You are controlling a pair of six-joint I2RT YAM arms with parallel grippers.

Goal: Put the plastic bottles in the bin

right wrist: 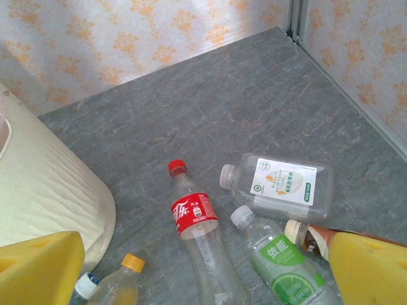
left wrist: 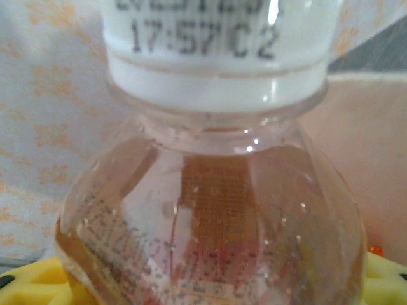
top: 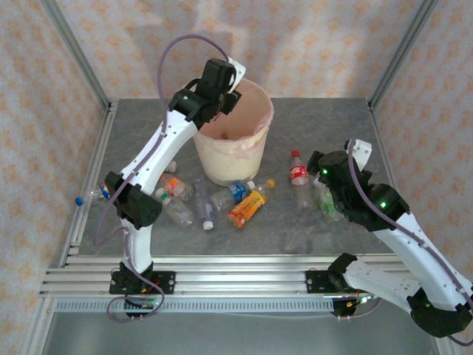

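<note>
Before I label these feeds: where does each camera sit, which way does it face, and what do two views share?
Top external: above and behind, looking down on table; left arm and right arm show.
Left wrist: looks along its yellow pads at a gripped clear bottle.
Right wrist: looks down past open yellow pads at bottles.
Shared: top and right wrist show the red-label bottle and bin.

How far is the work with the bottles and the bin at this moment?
Done: unclear; the bin hides its contents. In hand: the left gripper holds a clear bottle at the bin's rim. Left: many bottles on the table, such as the red-label bottle and the orange bottle; the right gripper hangs open nearby.
</note>
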